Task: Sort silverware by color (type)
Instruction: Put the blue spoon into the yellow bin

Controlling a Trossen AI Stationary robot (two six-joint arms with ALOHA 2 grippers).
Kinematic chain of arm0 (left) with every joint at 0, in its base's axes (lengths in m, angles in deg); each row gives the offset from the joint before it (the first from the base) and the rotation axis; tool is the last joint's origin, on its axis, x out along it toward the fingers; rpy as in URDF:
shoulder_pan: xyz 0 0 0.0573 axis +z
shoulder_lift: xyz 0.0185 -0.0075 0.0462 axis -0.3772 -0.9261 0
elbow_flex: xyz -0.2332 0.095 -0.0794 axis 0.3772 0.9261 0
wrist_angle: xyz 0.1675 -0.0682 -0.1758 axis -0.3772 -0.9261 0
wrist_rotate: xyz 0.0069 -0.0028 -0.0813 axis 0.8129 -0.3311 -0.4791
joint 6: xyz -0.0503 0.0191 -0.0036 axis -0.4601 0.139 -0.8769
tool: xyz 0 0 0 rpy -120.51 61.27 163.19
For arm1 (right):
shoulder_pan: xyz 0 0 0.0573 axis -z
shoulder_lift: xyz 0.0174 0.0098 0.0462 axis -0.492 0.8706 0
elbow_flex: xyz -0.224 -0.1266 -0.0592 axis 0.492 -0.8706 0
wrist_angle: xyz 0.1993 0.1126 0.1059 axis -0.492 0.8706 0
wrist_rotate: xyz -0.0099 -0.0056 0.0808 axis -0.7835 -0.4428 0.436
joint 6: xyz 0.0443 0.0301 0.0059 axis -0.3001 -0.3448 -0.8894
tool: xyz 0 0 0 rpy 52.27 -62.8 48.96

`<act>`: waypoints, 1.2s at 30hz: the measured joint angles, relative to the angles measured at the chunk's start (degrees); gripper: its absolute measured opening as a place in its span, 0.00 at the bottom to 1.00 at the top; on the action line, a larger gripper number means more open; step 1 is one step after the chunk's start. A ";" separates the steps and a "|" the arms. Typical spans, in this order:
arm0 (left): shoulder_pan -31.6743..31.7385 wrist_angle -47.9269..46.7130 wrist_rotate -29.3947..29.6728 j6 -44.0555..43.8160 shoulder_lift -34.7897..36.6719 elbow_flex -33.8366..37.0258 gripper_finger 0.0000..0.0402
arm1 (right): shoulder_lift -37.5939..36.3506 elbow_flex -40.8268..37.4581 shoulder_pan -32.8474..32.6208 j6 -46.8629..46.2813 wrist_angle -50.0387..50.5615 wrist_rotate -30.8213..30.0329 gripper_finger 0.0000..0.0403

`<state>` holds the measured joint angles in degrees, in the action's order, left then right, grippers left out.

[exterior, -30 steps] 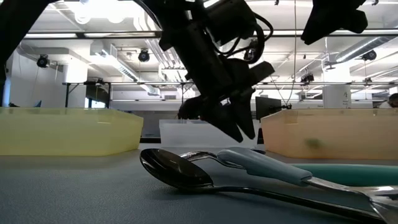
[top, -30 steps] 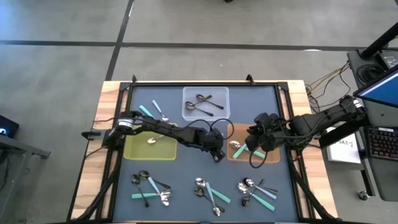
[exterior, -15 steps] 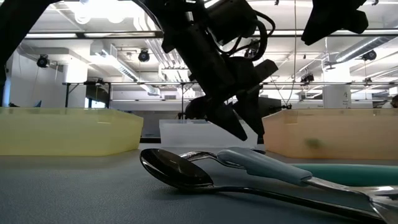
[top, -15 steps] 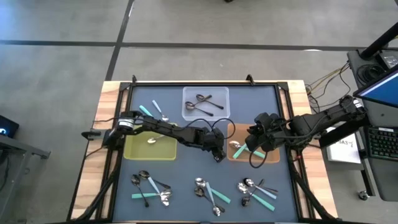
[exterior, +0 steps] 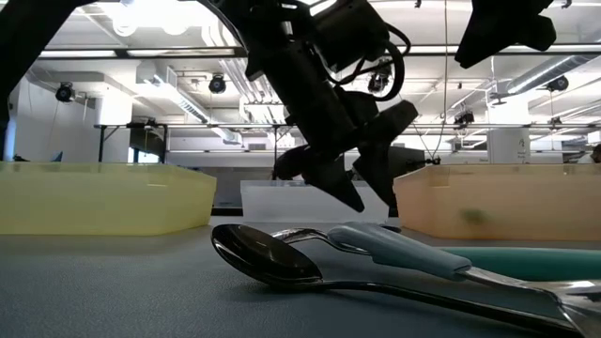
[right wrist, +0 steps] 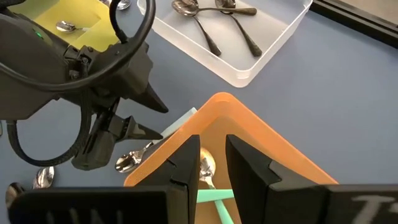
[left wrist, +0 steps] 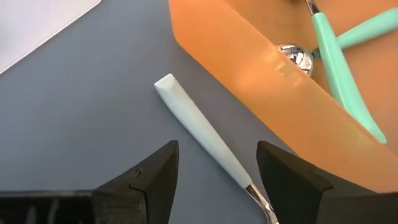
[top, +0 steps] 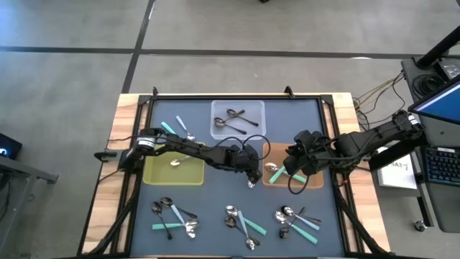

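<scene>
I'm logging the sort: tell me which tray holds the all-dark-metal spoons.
The clear tray at the table's far middle: it holds only dark metal spoons. The orange tray holds teal-handled ones, the yellow tray one small utensil.

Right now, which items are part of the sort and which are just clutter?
Job:
- pale-blue spoon on the mat under the open left end effector
- teal spoons in the orange tray
- dark spoons in the clear tray

Lying about:
- laptop
- keyboard
</scene>
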<state>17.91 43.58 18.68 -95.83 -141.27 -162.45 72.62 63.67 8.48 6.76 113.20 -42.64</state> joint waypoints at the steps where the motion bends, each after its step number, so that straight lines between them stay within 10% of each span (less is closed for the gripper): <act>1: 0.00 0.02 0.00 -0.02 0.00 0.02 0.50 | 0.00 0.00 0.00 0.00 0.00 0.00 0.17; 24: -1.21 -9.30 -1.33 1.43 -9.20 -9.10 0.48 | 0.00 0.00 0.01 -0.04 -0.24 0.41 0.17; 36: -0.96 -19.28 -1.72 8.05 -11.98 -13.49 0.03 | 0.00 0.00 0.01 0.00 -0.10 0.94 0.17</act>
<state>16.95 24.30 16.96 -87.79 -153.25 -175.93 72.62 63.67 8.49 6.76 113.10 -41.70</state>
